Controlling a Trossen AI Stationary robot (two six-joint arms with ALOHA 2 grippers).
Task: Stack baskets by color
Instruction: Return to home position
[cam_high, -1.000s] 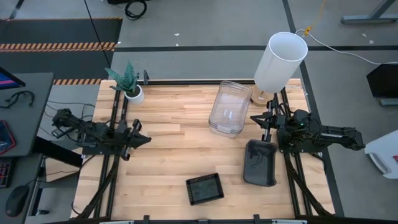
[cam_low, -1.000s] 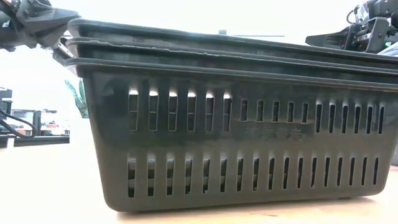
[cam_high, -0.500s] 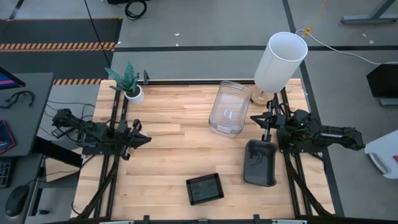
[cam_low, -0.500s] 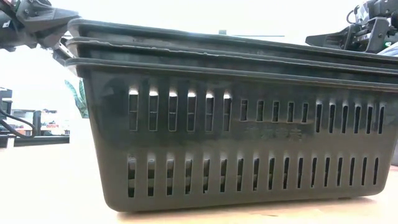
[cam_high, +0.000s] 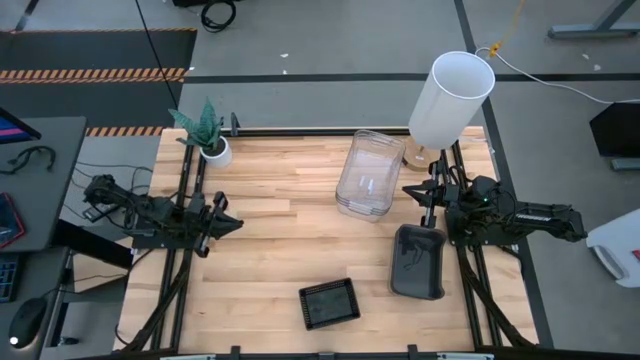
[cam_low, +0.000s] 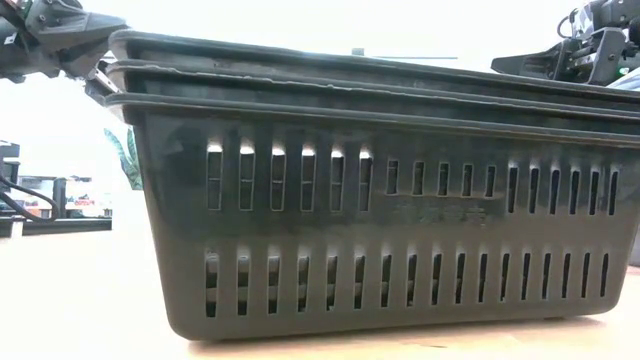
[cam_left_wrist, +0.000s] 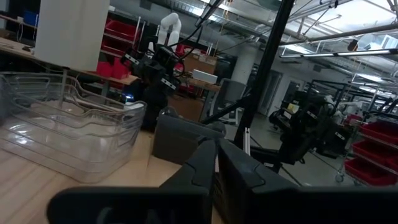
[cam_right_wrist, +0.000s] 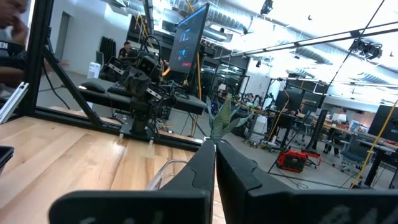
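Three nested stacks stand sorted: the clear baskets (cam_high: 369, 175) just beside the lampshade (cam_high: 450, 98), the smoky grey baskets (cam_high: 418, 262) farther from it toward the front edge of the bench (cam_high: 270, 250), the black mesh trays (cam_high: 329, 303) farthest. They look light, stiff and slick, so I judge a rim pinch the safest hold. My right fingers (cam_right_wrist: 194, 174), near the lampshade, and my left fingers (cam_left_wrist: 199, 174), well apart from it, are pressed together and empty; no writing is readable.

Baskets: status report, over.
Left gripper shut, parked left; right gripper shut, parked right. Clear stack, grey stack, black stack standing apart. No obstruction seen.
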